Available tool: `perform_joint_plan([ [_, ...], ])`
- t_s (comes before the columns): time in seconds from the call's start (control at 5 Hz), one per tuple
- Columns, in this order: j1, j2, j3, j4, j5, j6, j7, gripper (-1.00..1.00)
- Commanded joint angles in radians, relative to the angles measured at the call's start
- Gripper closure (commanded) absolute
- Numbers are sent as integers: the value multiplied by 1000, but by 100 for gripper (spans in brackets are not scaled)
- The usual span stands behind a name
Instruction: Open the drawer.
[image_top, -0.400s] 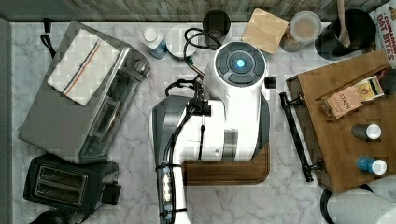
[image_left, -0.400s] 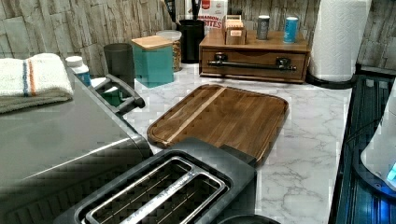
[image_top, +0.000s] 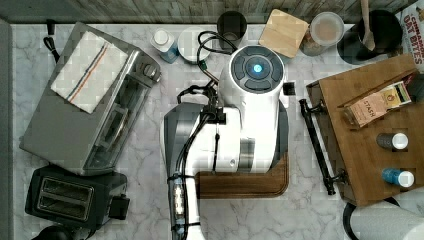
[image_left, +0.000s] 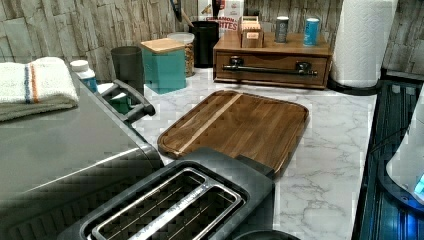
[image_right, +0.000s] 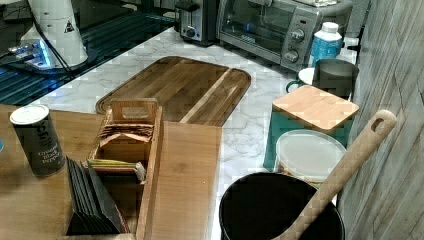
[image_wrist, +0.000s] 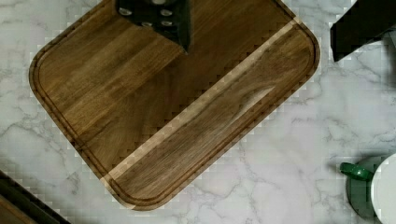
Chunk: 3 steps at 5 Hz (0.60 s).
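**Drawer shut at the far end, arm parked over the tray**

The drawer (image_left: 272, 67) sits closed in its wooden box (image_top: 372, 135) at the left view's far side, black bar handle (image_left: 270, 69) across the front. Spice jars (image_left: 282, 29) and a tea box (image_left: 250, 31) stand on top, paper towels (image_left: 361, 42) just right. The dark wood tray (image_left: 240, 125) lies on the table (image_left: 325, 170) in front. Gripper (image_wrist: 156, 16) hangs above the tray; can't tell how wide it is.

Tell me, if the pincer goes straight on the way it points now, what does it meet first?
Probably the dark wooden tray: the wrist view looks straight down onto it, with the pincer above it. Height is unclear.
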Motion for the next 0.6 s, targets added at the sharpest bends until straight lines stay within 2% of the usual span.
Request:
perform_joint_plan([
  [0.2,-38,-48,-26,-86,75,-18,-400,-100],
  [0.4,-74,-69,-50,-136,90,-4,-688,-100],
  [0.6,-82,-103,-91,-227,79,98,-947,-100],
])
